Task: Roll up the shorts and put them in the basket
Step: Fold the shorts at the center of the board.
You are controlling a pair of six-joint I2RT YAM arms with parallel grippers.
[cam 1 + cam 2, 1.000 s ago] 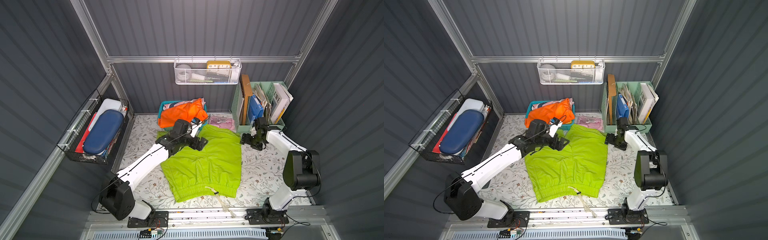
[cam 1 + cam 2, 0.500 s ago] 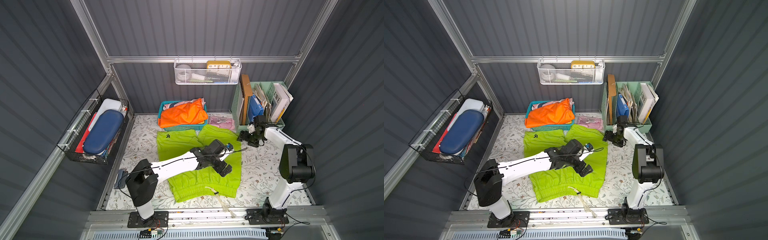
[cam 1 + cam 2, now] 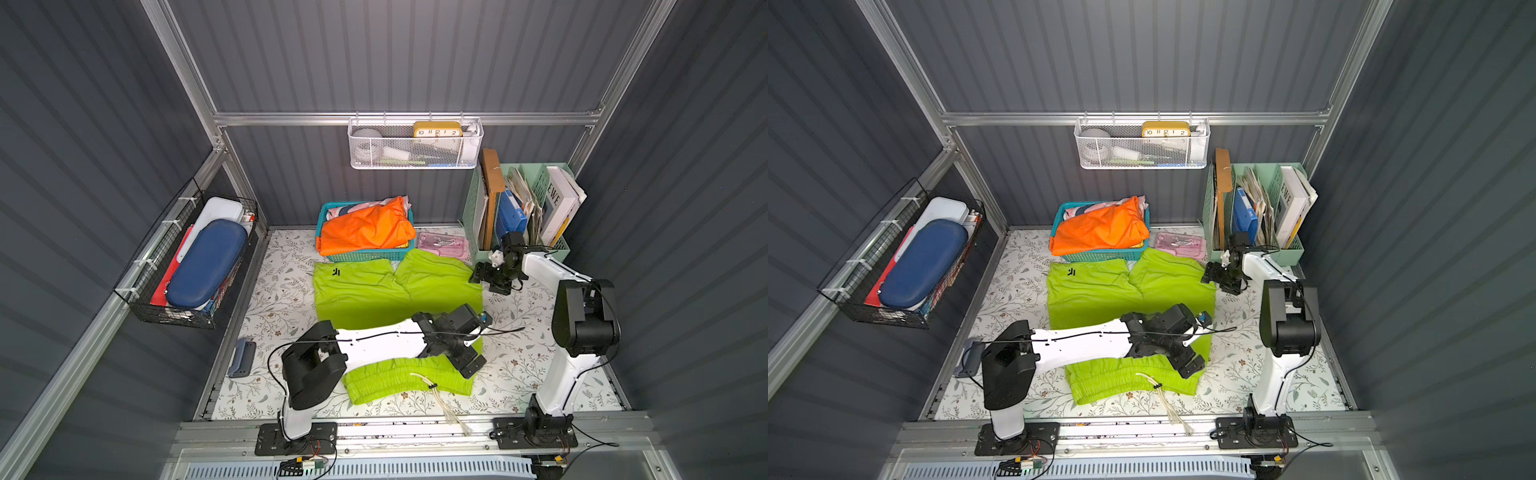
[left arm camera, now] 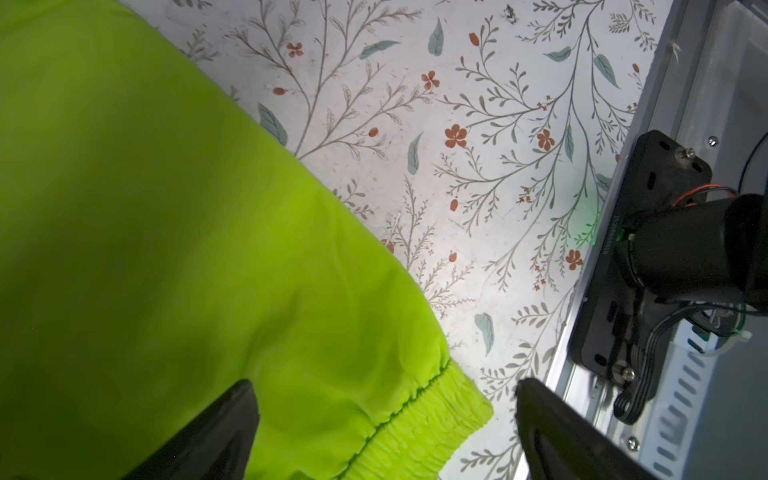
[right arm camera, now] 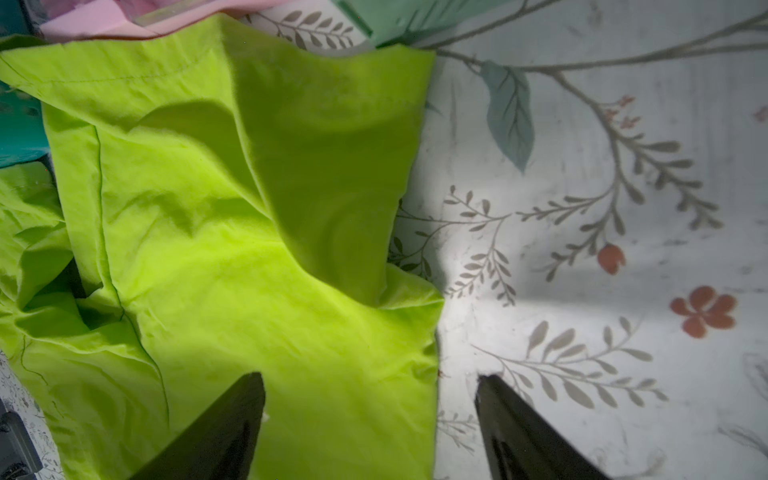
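The shorts (image 3: pixel 374 291) lie flat on the table (image 3: pixel 282 266), waistband near, their middle hidden under the left arm (image 3: pixel 374 345). The left gripper (image 4: pixel 382 386) hangs released over the waistband's right corner; the right gripper (image 5: pixel 370 378) gapes empty above the far right leg's edge, both wrist views cutting the fingers short.

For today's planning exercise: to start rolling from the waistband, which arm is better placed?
Probably the left: the left gripper hangs open over a corner of the waistband of the shorts. The right gripper, also open, sits by the far leg's edge.
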